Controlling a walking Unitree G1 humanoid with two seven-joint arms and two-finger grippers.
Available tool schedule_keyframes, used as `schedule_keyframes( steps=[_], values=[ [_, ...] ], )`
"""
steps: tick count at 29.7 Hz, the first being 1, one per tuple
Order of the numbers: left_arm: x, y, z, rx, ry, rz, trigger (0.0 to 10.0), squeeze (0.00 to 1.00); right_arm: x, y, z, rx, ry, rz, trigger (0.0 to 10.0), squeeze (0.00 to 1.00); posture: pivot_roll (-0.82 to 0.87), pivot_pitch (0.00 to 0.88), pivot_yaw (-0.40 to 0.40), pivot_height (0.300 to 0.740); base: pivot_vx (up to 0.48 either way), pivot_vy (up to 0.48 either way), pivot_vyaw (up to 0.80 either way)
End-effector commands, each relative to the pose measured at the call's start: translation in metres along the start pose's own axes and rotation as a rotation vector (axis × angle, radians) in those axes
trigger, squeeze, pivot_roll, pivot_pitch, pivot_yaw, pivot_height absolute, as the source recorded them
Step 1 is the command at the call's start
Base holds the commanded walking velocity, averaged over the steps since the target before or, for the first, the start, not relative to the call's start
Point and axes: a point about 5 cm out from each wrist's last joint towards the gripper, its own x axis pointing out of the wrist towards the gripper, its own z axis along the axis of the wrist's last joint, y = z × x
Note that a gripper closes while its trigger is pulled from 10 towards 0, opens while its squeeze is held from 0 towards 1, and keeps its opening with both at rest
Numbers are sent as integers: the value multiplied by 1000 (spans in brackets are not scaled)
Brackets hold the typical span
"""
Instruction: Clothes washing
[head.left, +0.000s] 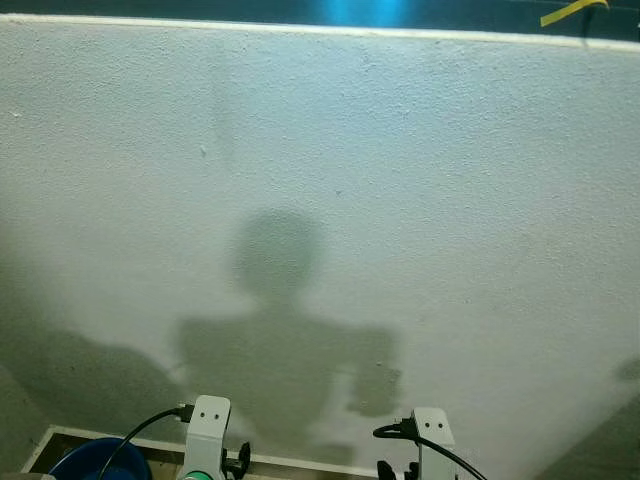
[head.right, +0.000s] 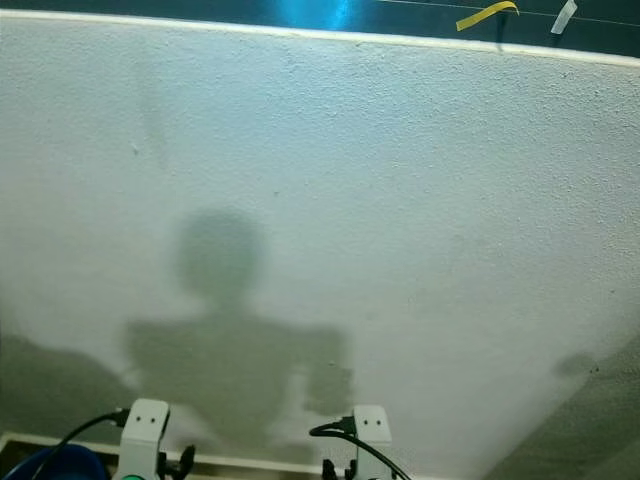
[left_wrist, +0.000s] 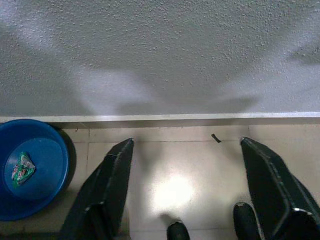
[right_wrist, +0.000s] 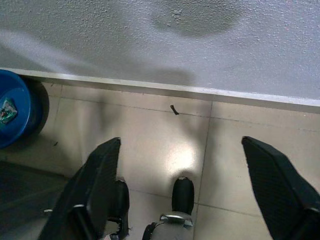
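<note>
A blue plastic basin (left_wrist: 45, 150) stands on the tiled floor against the wall, at my lower left (head.left: 95, 462). A small green and white packet (left_wrist: 22, 167) lies inside it. My left gripper (left_wrist: 186, 142) hangs open over the bare tiles to the right of the basin, holding nothing. My right gripper (right_wrist: 181, 142) is also open and empty, over the tiles further from the basin (right_wrist: 12, 115). Both white wrists (head.left: 208, 430) show at the bottom of the eye views.
A rough white wall (head.left: 350, 200) stands close in front of me, carrying my shadow. A pale baseboard (left_wrist: 160, 118) runs along its foot. A small dark scrap (right_wrist: 174, 109) lies on the tiles. Yellow tape (head.left: 570, 10) hangs above the wall's top edge.
</note>
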Motion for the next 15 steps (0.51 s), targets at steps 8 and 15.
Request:
schedule_keyframes(
  steps=[8, 15],
  values=[
    [-1, -2, -6, -1, 26, -12, 0, 0, 0, 0, -3, 15, 11, 3, 0, 0, -55, 0, 35, 740, 0, 0, 0],
    [-1, -1, -6, -3, 27, -6, 0, 0, -1, -2, -3, 20, 7, -8, 0, 0, -47, 0, 30, 740, 0, 0, 0]
  ],
)
